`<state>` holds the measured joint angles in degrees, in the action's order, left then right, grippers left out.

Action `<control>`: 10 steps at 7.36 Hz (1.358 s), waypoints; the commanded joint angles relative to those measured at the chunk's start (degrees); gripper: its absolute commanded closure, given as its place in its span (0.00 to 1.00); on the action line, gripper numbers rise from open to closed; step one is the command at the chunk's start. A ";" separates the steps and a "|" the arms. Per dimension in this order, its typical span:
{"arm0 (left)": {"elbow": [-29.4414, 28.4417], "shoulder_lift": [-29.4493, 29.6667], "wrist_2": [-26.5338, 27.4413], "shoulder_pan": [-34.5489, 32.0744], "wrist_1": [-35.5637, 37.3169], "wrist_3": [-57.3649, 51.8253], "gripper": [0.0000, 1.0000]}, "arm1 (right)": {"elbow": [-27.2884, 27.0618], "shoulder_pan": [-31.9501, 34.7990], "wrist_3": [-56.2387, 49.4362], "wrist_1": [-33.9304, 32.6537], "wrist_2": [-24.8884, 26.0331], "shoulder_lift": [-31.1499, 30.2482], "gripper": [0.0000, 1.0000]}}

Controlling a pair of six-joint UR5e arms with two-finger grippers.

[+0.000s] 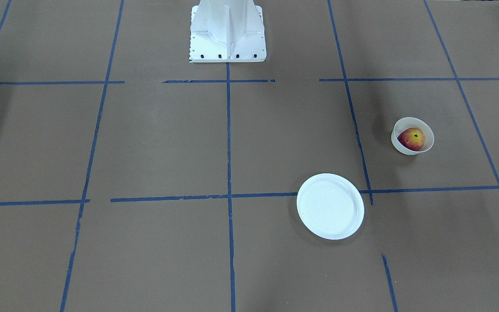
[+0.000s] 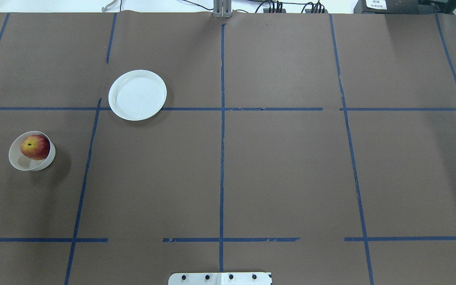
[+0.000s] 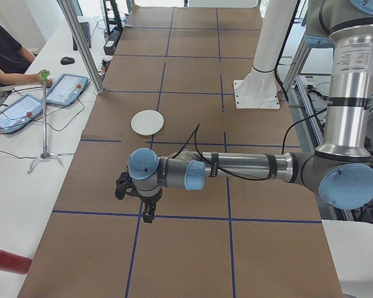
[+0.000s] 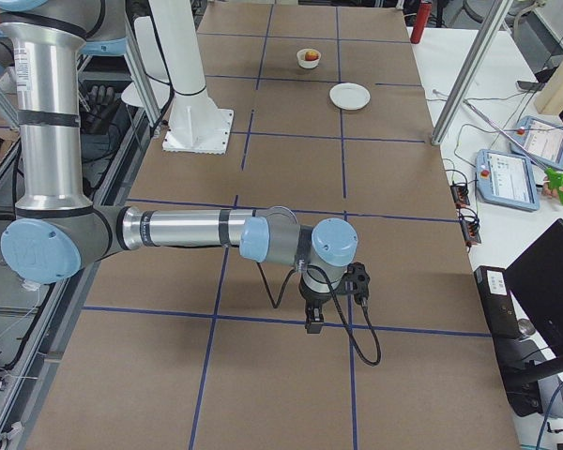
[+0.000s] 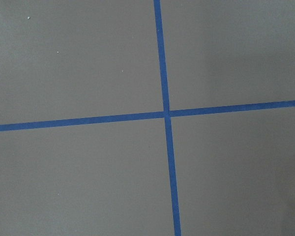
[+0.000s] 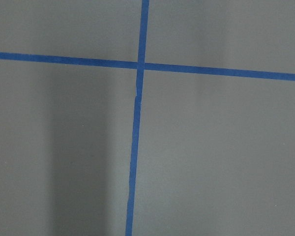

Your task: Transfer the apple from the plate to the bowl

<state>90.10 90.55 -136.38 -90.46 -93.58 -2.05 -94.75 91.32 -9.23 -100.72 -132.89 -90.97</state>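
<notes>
The red apple [image 1: 411, 138] with its yellow patch lies inside the small off-white bowl [image 1: 424, 130]; it also shows in the overhead view [image 2: 35, 147], in the bowl [image 2: 20, 162]. The flat white plate [image 1: 330, 206] [image 2: 137, 95] lies bare, apart from the bowl. My left gripper [image 3: 148, 214] shows only in the exterior left view, high above the table, and I cannot tell whether it is open or shut. My right gripper [image 4: 314, 323] shows only in the exterior right view, far from the bowl [image 4: 309, 58] and plate [image 4: 349, 96]; I cannot tell its state either.
The brown table [image 2: 283, 166] carries a grid of blue tape lines. The white robot base [image 1: 228, 32] stands at the table's robot side. Both wrist views show only brown surface and tape crossings. Operators' tablets [image 3: 65, 89] and a person's arm lie on the side bench.
</notes>
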 commanded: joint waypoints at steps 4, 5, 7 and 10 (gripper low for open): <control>3.42 -2.30 2.00 -3.06 0.68 0.03 0.00 | 0.00 0.00 0.00 0.00 0.00 0.00 0.00; 3.42 -2.30 2.00 -3.06 0.68 -0.05 0.00 | 0.00 0.00 0.00 0.00 0.00 0.00 0.00; 3.33 -2.30 2.00 -3.06 0.68 -0.06 0.00 | 0.00 0.00 0.00 0.00 0.00 0.00 0.00; 3.25 -2.39 2.00 -3.06 0.59 -0.14 0.00 | 0.00 0.00 0.00 0.00 0.00 0.00 0.00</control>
<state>93.40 88.19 -134.38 -93.51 -92.92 -2.13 -94.75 91.32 -9.23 -100.72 -132.89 -90.97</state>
